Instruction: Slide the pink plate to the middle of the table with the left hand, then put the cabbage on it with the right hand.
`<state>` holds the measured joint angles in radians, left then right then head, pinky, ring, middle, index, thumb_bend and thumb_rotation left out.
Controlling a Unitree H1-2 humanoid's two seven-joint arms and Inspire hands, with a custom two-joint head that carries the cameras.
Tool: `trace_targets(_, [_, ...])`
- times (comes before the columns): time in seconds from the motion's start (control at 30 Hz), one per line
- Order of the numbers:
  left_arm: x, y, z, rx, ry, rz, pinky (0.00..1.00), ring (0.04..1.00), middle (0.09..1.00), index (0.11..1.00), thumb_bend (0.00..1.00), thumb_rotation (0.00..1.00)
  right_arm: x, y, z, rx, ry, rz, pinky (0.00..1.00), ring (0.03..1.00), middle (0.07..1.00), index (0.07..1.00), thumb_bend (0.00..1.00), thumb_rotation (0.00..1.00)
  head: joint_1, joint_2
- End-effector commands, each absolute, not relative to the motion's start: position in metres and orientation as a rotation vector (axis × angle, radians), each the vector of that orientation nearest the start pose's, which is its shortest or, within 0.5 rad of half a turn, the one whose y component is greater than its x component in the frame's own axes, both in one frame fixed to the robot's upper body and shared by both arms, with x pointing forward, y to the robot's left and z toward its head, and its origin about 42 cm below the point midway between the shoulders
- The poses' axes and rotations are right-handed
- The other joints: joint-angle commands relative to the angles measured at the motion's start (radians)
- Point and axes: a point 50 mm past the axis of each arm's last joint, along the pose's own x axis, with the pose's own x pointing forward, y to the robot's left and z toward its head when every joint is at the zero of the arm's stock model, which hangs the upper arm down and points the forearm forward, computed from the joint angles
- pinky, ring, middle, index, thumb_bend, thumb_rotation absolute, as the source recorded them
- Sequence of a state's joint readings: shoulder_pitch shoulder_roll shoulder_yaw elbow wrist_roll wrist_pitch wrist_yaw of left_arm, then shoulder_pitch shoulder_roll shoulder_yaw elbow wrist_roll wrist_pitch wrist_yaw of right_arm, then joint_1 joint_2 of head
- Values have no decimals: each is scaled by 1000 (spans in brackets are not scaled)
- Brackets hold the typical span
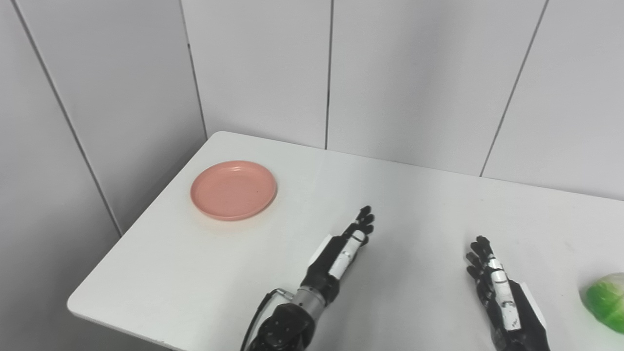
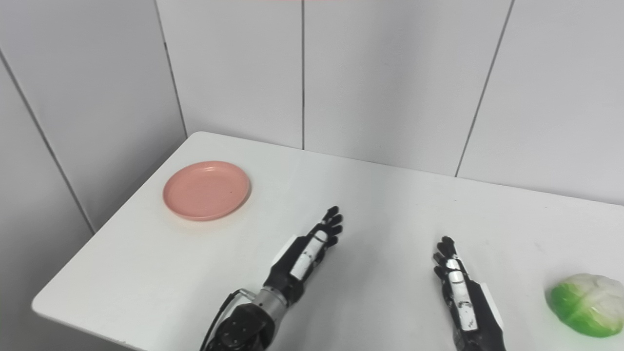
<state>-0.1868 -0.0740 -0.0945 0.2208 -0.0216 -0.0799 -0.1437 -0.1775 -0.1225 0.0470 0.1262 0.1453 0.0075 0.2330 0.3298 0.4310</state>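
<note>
Currently I count one pink plate (image 2: 206, 190) near the tabletop's (image 2: 380, 204) far left corner and one cabbage (image 2: 587, 304) by its right edge. Left hand (image 2: 306, 253) and right hand (image 2: 460, 292) hover mid-tabletop, fingers straight, close together, holding nothing, well apart from both.

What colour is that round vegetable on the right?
The cabbage is bright green with whitish patches, clearest in the right eye view.

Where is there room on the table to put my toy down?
The table is bare between the pink plate and the cabbage, mostly along the back by the wall. Nearer the front, the left hand and right hand take up the middle.
</note>
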Motion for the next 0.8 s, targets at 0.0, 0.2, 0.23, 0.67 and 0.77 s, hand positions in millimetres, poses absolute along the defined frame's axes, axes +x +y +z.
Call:
trace_targets(0.0, [302,128,43,-105,123,-277,980,978,983,975,421,1000,331,-230,101,4,16,295,1000,1000,1000,1000,168,1000,7,-3])
trace_targets(0.2, [302,128,42,-91,114,-283,970,978,985,975,434,1000,329,-228,105,11,17,297,1000,1000,1000,1000,152,1000,0,1])
trace_targets(0.23, [302,129,42,-90,114,-284,971,979,985,976,434,1000,328,-227,105,10,17,298,1000,1000,1000,1000,147,1000,0,1])
trace_targets(0.67, [306,139,70,-107,91,-291,1000,1000,1000,1000,456,1000,325,-218,108,15,13,300,1000,1000,1000,1000,136,1000,-3,5])
trace_targets(0.77, [313,144,85,-106,54,-299,1000,1000,1000,1000,466,1000,326,-217,109,19,11,303,1000,1000,1000,1000,137,1000,2,6])
